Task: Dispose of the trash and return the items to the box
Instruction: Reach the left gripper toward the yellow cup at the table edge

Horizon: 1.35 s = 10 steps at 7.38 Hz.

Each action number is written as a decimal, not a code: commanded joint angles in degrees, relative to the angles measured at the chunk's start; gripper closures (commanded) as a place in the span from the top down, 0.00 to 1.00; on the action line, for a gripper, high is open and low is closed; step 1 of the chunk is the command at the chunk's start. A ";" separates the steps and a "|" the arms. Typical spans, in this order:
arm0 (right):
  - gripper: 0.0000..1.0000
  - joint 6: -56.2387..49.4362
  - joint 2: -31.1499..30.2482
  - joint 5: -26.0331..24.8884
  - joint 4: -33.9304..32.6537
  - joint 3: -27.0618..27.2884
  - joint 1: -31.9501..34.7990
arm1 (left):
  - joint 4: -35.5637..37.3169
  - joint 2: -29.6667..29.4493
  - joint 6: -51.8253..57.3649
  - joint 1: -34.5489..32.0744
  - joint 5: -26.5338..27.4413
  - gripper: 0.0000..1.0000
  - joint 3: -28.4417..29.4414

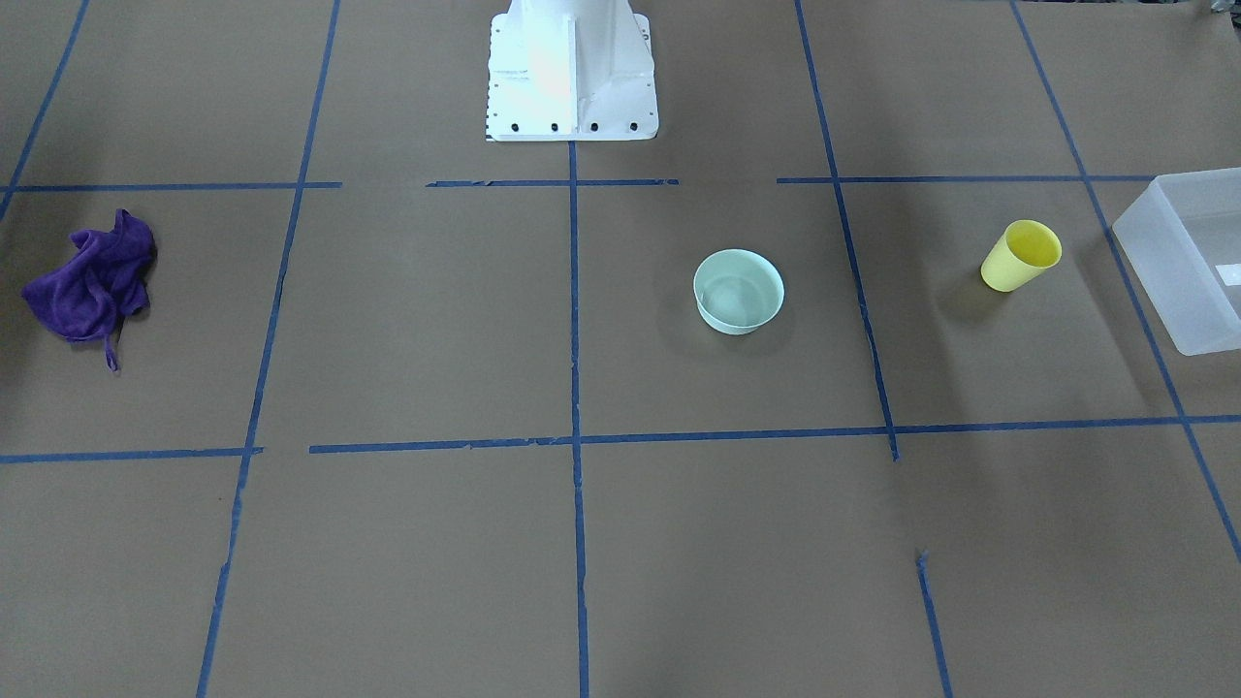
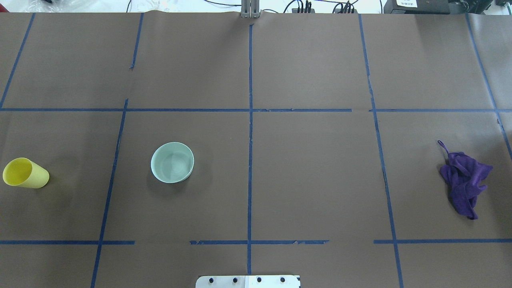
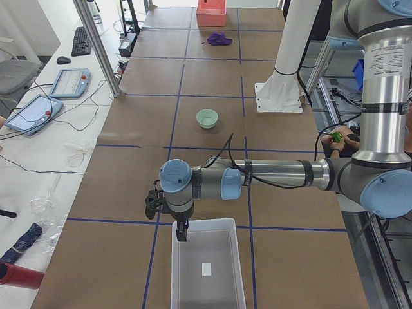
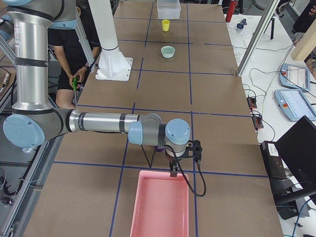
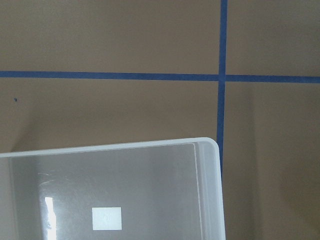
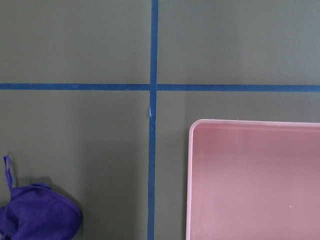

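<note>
Yellow cup (image 1: 1021, 255) upright at the robot's left, near the frosted box (image 1: 1188, 257), mint bowl (image 1: 739, 291) toward centre, both outside it; left gripper (image 3: 182, 233) hangs over the box's edge, its opening not discernible, holding nothing; advisably approach the cup from above, pinching one wall.

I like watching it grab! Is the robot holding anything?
Nothing seems held: the small yellow plastic cup, pale green round bowl and crumpled purple cloth all sit untouched.
</note>
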 commanded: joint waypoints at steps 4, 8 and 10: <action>1.00 1.23 1.31 -0.15 0.28 0.71 -0.17 | -11.01 -1.47 -0.61 4.12 -1.26 1.00 -4.33; 1.00 5.62 2.37 0.20 0.10 1.41 -0.79 | -43.86 10.97 -31.36 18.24 -2.77 0.93 -4.43; 1.00 5.63 2.46 0.12 0.10 1.59 -1.05 | -49.07 12.16 -39.17 24.32 -2.33 0.93 -4.34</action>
